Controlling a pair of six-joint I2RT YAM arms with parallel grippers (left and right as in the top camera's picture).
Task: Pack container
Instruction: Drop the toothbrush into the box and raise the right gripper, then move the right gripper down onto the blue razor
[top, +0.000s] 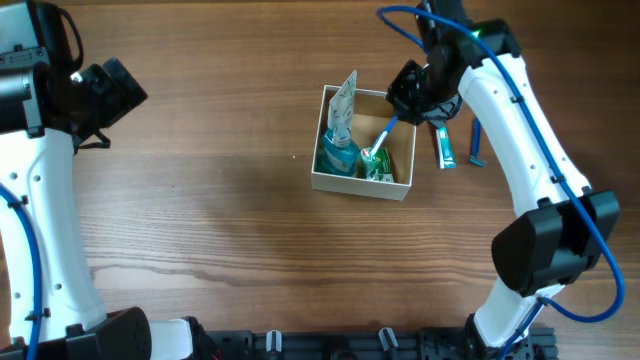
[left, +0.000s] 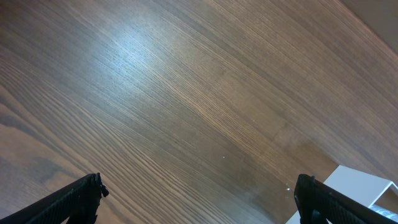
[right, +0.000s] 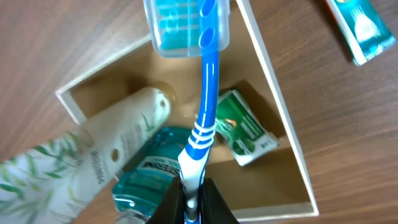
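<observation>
1. Container (top: 360, 187) of white cardboard, brown inside, sits open-topped on the wooden desk (top: 200, 200).
2. Above the container's right rear corner, the right gripper (top: 398, 115) is clenched on the handle of a blue toothbrush (right: 205, 106).
3. The toothbrush slants over the container's inside, with its handle end toward a green packet (top: 378, 165). Whether they touch, I cannot tell.
4. Inside the container, a white tube (right: 93, 155) with a leaf print leans against the left wall. A teal bottle (right: 149, 177) lies beside it, and the green packet lies at the right wall.
5. Just right of the container, a teal packet (top: 445, 148) and a slim blue item (top: 477, 145) lie on the desk.
6. Well to the left of the container, the left gripper (left: 198, 183) hangs over bare desk, its fingers spread wide and grasping nothing.
</observation>
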